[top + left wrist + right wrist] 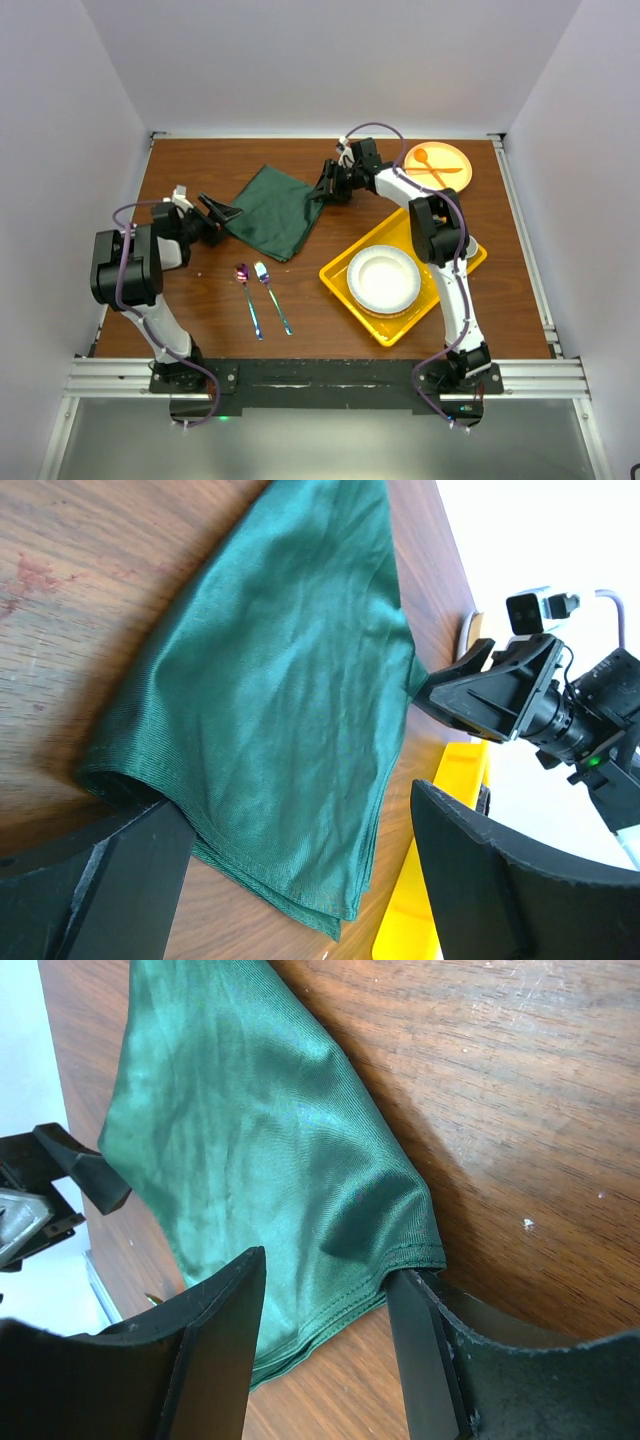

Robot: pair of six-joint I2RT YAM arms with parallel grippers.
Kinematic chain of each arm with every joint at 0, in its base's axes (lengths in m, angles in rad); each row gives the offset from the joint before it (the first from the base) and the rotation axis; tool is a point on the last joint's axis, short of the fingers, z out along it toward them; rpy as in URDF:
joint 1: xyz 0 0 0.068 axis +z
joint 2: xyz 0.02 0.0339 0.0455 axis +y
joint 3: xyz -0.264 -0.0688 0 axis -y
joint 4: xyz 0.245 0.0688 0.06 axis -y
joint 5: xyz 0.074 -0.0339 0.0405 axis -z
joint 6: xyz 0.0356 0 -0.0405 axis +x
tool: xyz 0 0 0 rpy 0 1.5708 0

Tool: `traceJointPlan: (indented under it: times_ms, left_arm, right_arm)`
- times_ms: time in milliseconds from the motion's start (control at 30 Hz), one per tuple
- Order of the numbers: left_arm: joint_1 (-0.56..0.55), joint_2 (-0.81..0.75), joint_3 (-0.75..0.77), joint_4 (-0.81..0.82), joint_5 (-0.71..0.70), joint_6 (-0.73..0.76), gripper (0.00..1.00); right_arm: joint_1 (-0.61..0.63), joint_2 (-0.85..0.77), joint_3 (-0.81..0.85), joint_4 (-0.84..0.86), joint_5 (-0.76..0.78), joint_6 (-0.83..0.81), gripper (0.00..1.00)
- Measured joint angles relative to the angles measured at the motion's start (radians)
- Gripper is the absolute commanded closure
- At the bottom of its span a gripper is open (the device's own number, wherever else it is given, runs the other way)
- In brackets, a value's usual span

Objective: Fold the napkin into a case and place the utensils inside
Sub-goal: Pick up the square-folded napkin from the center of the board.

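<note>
The napkin [272, 212] lies folded and flat on the table [200, 300], between the two grippers. From above it is roughly square and turned like a diamond, so it has no clear long axis. One corner points at the left gripper [222, 212] and the opposite corner at the right gripper [322, 190]. The other two corners point to the far edge and to the arm bases.

In the left wrist view the near corner, with its stacked folded edges, sits in the gap between that gripper's fingers [100, 890]. The jaws stand wide apart and pinch nothing. In the right wrist view the hemmed corner reaches into the gap between the fingers [220, 1340]. Those jaws are also spread and the cloth is not clamped. Whether the hem touches one finger I cannot tell.

The spoon [248, 300] and fork [275, 305] lie side by side, on the base side of the left gripper and just clear of the napkin's near corner. Their heads point towards the napkin and their handles slant towards the near edge.

A yellow tray [335, 272] holding a white plate [383, 278] lies under the right arm. An orange plate [455, 155] sits beyond the right gripper.
</note>
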Motion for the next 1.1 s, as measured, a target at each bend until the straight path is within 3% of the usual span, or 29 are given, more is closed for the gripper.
traceJointPlan:
  times_ms: [533,900,1100]
  left_arm:
    - [0.0,0.004,0.035,-0.024,0.009,0.021,0.12]
    - [0.0,-0.002,0.036,-0.085,0.014,0.057,0.11]
    - [0.016,-0.092,0.036,-0.146,0.064,0.105,0.16]
  right_arm:
    - [0.018,-0.015,-0.008,0.019,-0.002,0.006,0.45]
    - [0.132,-0.026,0.042,0.041,-0.002,-0.029,0.46]
    - [0.169,0.032,0.119,0.056,-0.003,-0.037,0.47]
